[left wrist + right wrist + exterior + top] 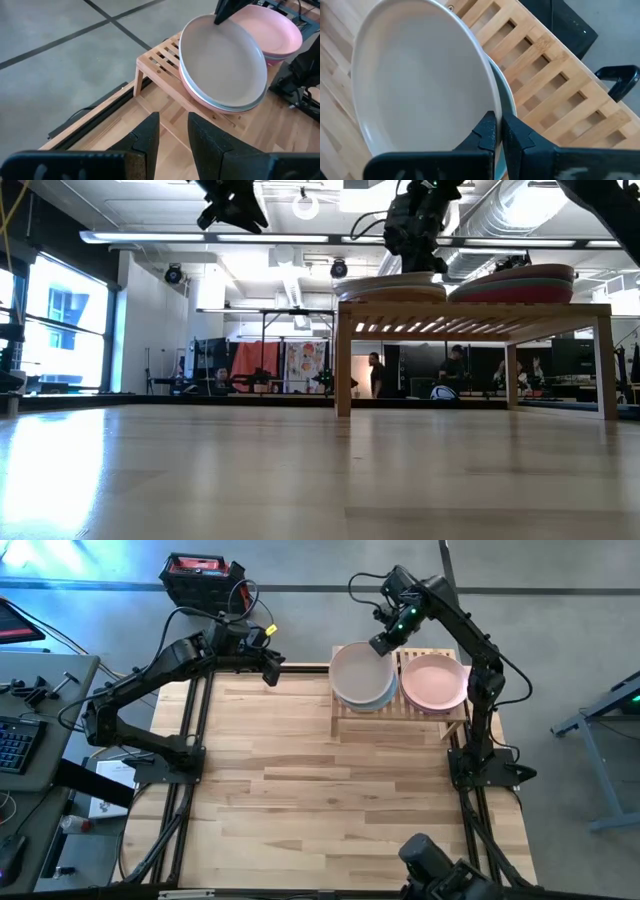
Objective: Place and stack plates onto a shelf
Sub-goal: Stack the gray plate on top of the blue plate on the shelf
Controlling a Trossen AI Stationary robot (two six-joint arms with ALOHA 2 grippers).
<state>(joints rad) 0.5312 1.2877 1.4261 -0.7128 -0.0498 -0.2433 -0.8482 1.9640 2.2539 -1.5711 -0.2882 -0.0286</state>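
Observation:
On the slatted wooden shelf at the table's far right stand two stacks of plates. The right stack has a pink plate on top. The left stack is topped by a beige plate, with a teal plate under it. My right gripper is shut on the beige plate at its far right rim. My left gripper hangs open above the table's far left part, left of the shelf, with nothing between its fingers. My right gripper pinches the beige plate's far right rim between its two fingers, one over the plate's hollow and one outside the rim. The fingers come steeply from above. The plate faces up and its near part lies on the stack below.
The bare plank tabletop spreads in front of and left of the shelf. A black and red case sits on the floor beyond the far edge. A desk with a keyboard stands at the left. People show far behind the table.

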